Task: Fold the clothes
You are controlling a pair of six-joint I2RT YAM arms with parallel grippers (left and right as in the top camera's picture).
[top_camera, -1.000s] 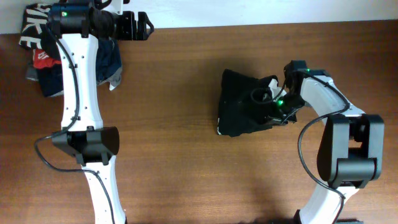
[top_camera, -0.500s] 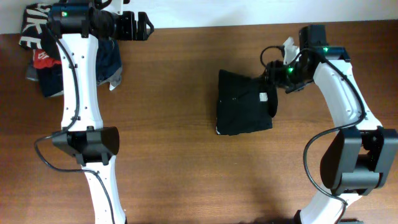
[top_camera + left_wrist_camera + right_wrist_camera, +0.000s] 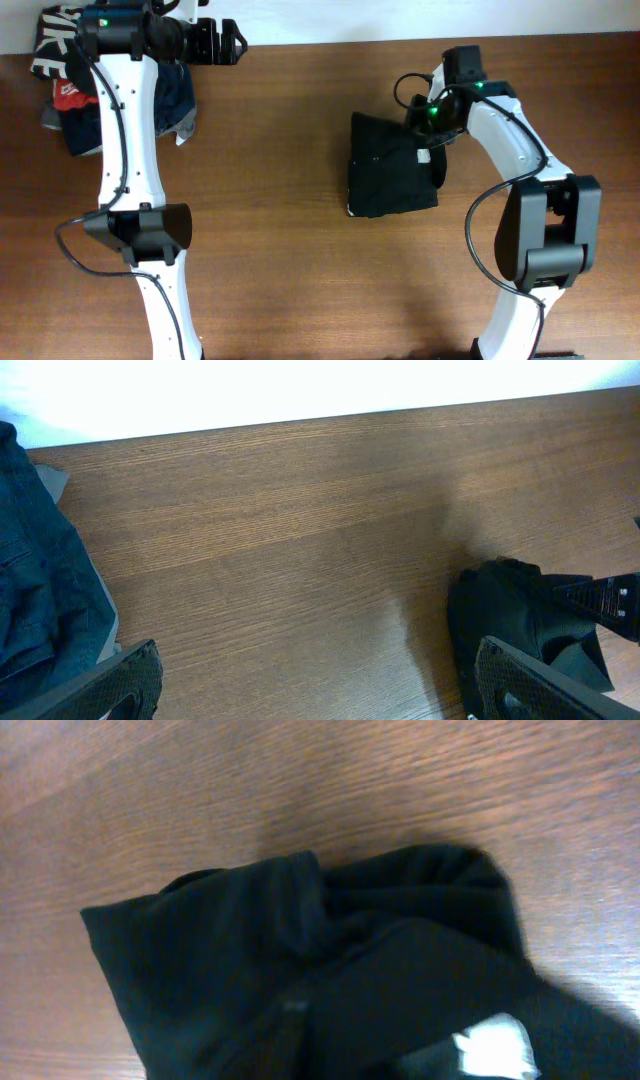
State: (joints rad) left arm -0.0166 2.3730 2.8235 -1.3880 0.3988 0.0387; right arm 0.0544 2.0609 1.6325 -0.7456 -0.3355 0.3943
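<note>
Wooden table, folded black T-shirt, left tool wide, right tool closed, fingertips hidden

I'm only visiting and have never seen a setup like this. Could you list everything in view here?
Plain black soft-fabric T-shirt: one, black, folded roughly square, right of the table's centre.
White neck label: one, white, near the shirt's right edge.
Heap of other garments: one; black with white lettering, red, navy, grey; far-left corner.
Brown wooden table: one, brown, under everything.
Left arm: one, white with black joints, left side.
Left end effector: one, black, open, beside the heap.
Right arm: one, white and black, right side.
Right end effector: one, black, shut, at the shirt's far-right corner.
</note>
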